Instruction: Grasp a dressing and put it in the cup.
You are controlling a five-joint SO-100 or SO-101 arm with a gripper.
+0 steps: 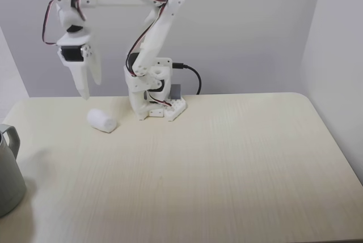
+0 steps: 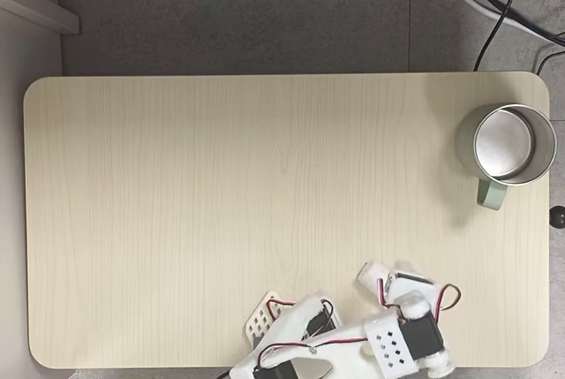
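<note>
Table wide, pale wood. Cup at left edge in front fixed view, well apart from arm; top-down fixed view shows it open, upright. Gripper hangs just above dressing, fingers narrow, holding nothing. Dressing lies on side near arm base; looks light, soft, squashy, likely to roll. Best pinch: across middle, gently.

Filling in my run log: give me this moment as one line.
claw: raised above dressing, slightly open, holding nothing | dressing: lying on table near arm base | cup: upright at table edge, looks empty
</note>
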